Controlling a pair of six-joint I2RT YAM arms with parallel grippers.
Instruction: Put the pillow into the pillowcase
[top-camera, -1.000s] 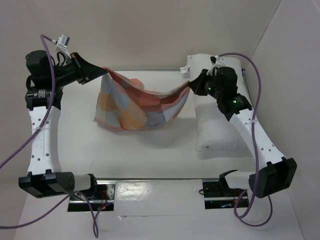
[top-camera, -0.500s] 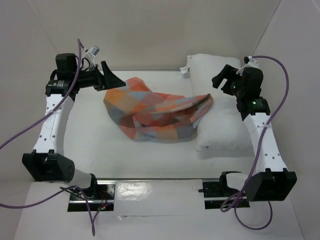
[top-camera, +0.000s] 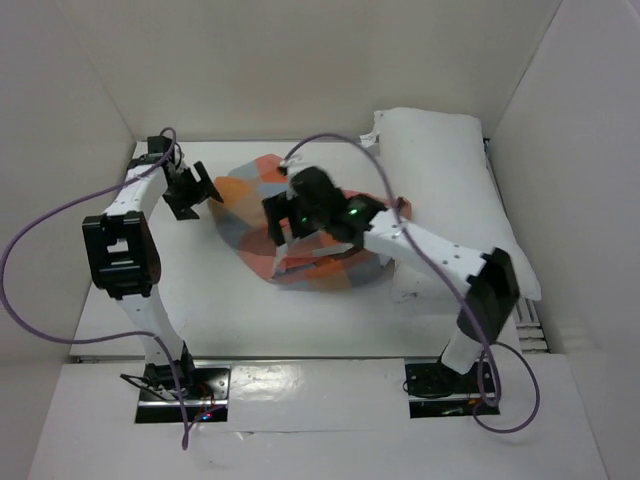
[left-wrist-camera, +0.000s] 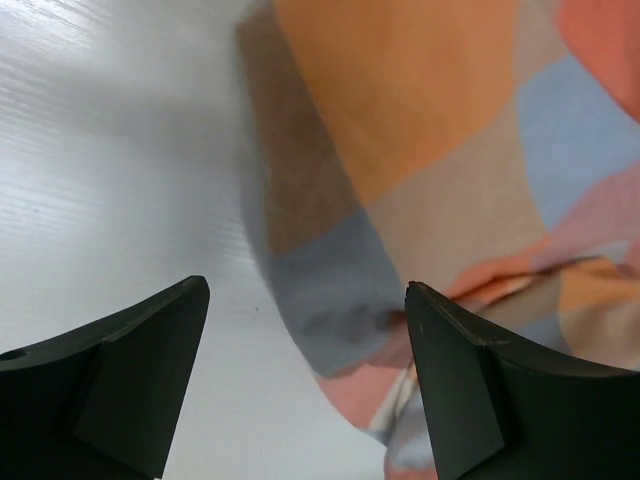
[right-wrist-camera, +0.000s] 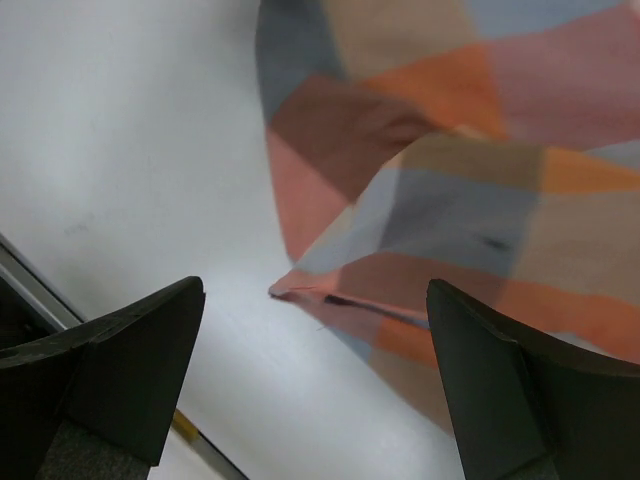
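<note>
Lying crumpled mid-table (top-camera: 200, 290), the pillowcase (top-camera: 250, 205) sits just left of the pillow (top-camera: 440, 170), which rests outside it along the right wall. The left gripper (left-wrist-camera: 305, 370) hangs over the pillowcase's left edge, jaws spread and grasping nothing. The right gripper (right-wrist-camera: 315, 370), likewise released, hangs above its near edge.

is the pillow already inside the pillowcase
No, the top view shows the pillow lying bare along the right wall, outside the pillowcase, which lies crumpled beside it.
</note>
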